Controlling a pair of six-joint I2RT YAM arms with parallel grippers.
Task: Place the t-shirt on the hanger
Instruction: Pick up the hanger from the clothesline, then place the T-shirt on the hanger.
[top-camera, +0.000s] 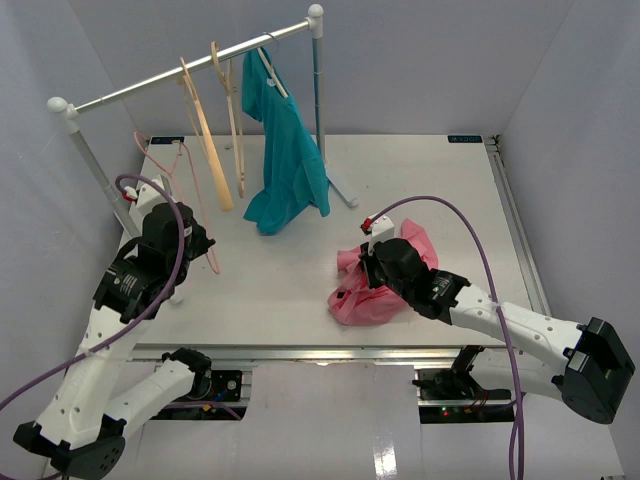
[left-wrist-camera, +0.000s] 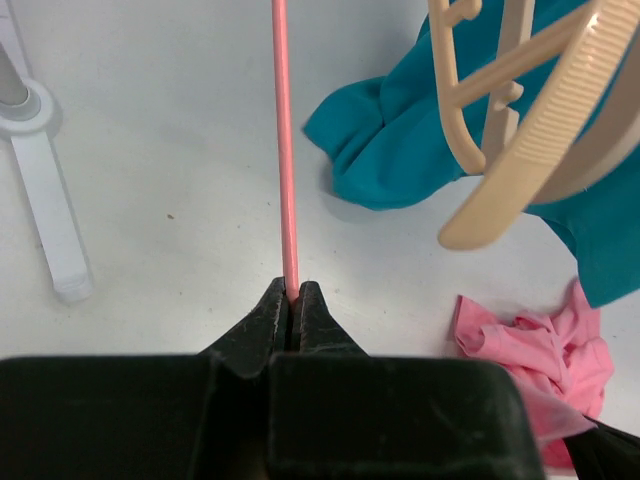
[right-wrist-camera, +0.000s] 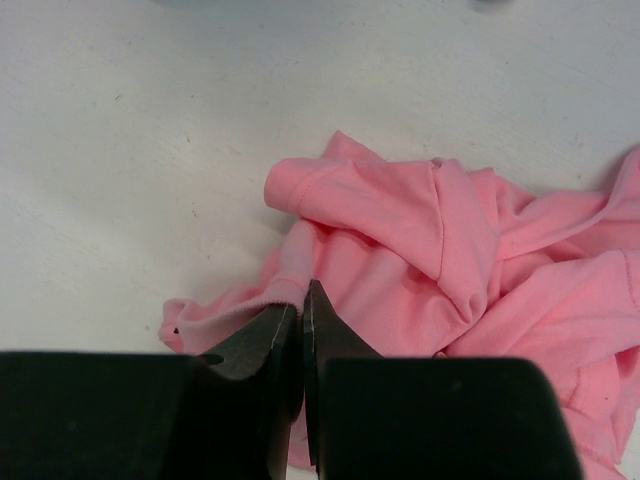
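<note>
Left gripper (left-wrist-camera: 291, 297) pinches thin pink hanger (left-wrist-camera: 285, 150), rod running straight ahead; right gripper (right-wrist-camera: 301, 300) clamps crumpled salmon-pink fabric t-shirt (right-wrist-camera: 400, 250), well right of hanger.

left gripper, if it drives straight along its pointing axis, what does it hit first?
The left gripper is shut on the hanger, which runs straight ahead. Beyond that, probably bare table, between the rack foot and the teal shirt; depth is unclear.
</note>
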